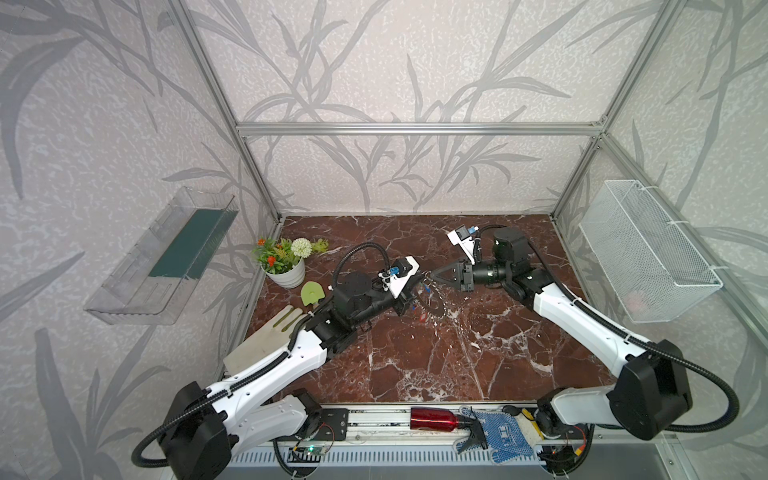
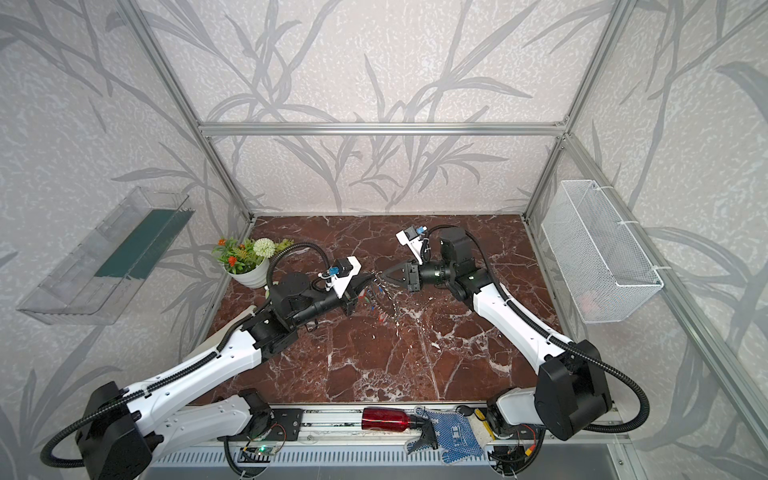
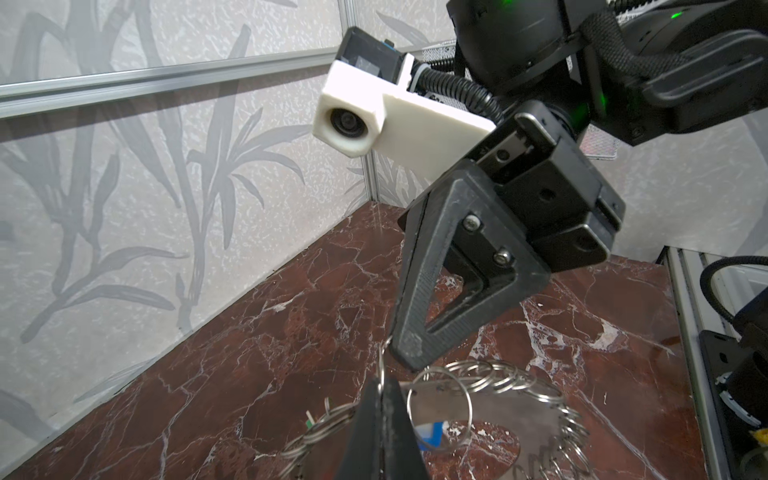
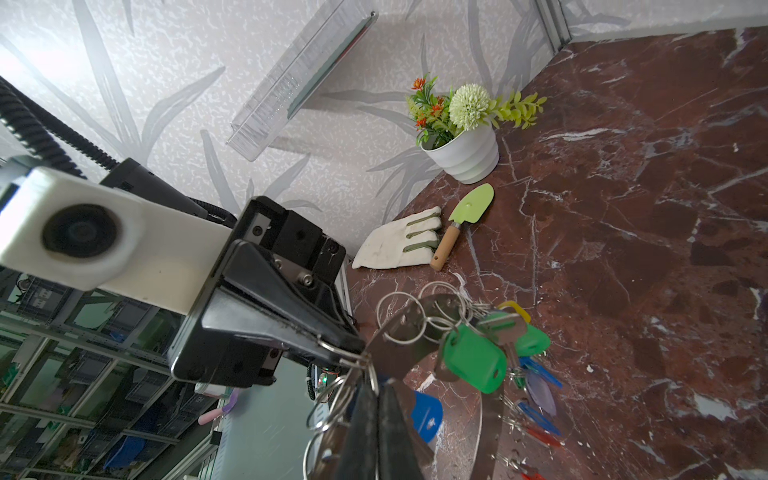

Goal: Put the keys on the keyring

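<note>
Above the marble tabletop (image 1: 415, 365), left claw (image 4: 355, 347) and right claw (image 1: 434, 275) pinch the keyring (image 4: 399, 332), fully closed; flowerpot (image 1: 286, 272), trowel (image 1: 312, 292), glove (image 1: 266, 332) nearby.

— What sort of place is this?
— A robot lab booth: aluminium frame (image 1: 415, 129), wallpapered panels (image 1: 415, 62), arms mounted on a rail (image 1: 374, 415).
— And beyond it?
— Racks (image 4: 62, 365) of storage crates.

— Any writing you can read?
— None. The blue key tag (image 4: 428, 412) carries a white label, but its print is too small to make out.
— And the blue dotted glove (image 1: 498, 436) at the worktop's front edge?
— White marks, illegible.
</note>
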### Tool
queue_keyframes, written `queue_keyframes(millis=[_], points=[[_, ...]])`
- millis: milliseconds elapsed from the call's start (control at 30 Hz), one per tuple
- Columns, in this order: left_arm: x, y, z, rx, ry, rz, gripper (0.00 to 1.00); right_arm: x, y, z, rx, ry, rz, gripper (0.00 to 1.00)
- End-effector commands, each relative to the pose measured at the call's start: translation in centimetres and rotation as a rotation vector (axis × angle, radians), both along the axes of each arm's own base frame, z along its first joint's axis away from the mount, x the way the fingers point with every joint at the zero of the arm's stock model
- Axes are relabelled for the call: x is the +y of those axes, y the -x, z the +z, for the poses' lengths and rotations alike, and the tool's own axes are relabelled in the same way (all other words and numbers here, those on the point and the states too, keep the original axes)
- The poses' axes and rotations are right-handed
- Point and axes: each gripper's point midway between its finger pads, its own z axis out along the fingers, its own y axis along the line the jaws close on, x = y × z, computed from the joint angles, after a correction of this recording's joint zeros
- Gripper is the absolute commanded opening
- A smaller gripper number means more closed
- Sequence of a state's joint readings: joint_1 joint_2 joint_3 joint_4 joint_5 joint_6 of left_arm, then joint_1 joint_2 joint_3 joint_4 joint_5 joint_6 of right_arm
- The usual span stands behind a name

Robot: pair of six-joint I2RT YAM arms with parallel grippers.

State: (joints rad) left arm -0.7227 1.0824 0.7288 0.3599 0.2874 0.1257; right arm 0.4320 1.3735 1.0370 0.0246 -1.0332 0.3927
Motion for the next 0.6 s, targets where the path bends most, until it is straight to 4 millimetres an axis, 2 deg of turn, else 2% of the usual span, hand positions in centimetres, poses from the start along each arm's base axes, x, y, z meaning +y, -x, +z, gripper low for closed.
queue_keyframes(millis=[0,267,367,567], points=[[0.4,0.5,7.3,-0.17,0.22,0.001,0.0,-0.6,0.4,-1.2,0.062,0.03,-0.005,0.0],[-0.2,0.9,9.6,-0.2,0.319,-0.047,0.0,-0.9,0.2,-1.4,0.087,0.023,0.003,0.11],[-0.4,0.9,9.7,-0.194,0.333,-0.053,0.0,-1.4,-0.1,-1.2,0.085,0.019,-0.013,0.19],[-0.7,0.8,9.3,-0.17,0.339,-0.065,0.0,-2.3,-0.4,-0.4,0.064,0.006,-0.047,0.21]])
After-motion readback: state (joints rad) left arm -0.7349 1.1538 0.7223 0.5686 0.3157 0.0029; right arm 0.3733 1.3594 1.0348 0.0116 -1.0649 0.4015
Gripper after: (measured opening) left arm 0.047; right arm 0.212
